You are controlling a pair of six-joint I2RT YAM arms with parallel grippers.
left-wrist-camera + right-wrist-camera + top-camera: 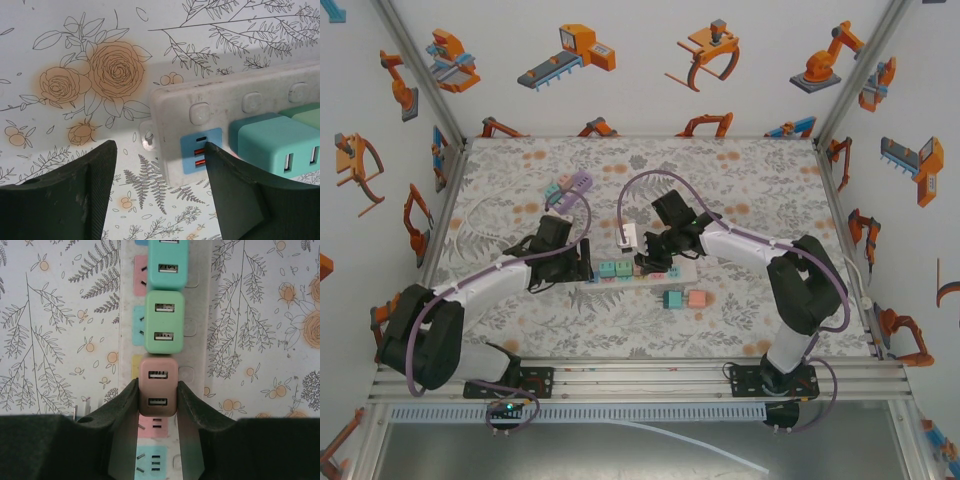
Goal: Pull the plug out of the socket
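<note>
The brown plug (159, 371) sat in the power strip (199, 305) on the bench (50, 315), beside a green plug (164, 322) and a teal plug (168, 260). The right claw (157, 390) gripped the brown plug's sides. The left claw (159, 150) gaped wide about the strip's end, holding nothing.

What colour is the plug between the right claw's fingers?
Dusty pink-brown: the boxy USB plug shows best in the right wrist view.
</note>
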